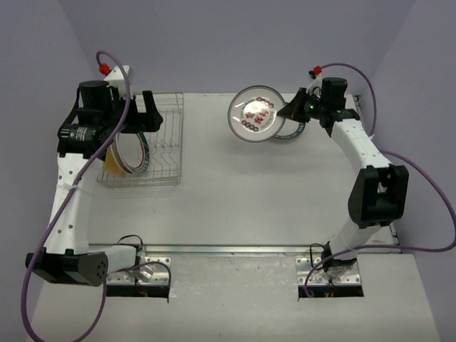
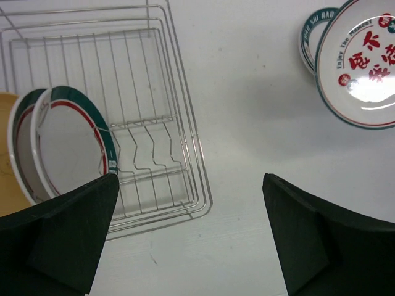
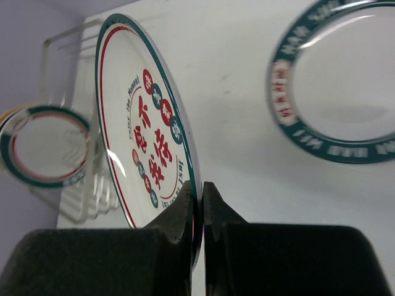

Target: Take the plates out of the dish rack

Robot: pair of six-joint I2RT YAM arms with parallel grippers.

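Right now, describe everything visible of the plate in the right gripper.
The plate is round, glossy white, ceramic-looking, with a teal rim, a red ring inside it and red characters among roundels at its centre. The right gripper is shut on its rim, holding it tilted in the air above the table, near its far edge, clear of the dish rack. Nothing else visibly touches it; a second teal-rimmed plate lies flat beside it.

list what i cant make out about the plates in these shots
- Racked plates: exact count unclear. In the top view the left arm overlaps them; in the left wrist view the orange plate is cut by the frame edge.
- Plate lying on the table: top view, mostly hidden behind the held plate and right gripper.
- Held plate's centre marks: top view, washed out by glare.
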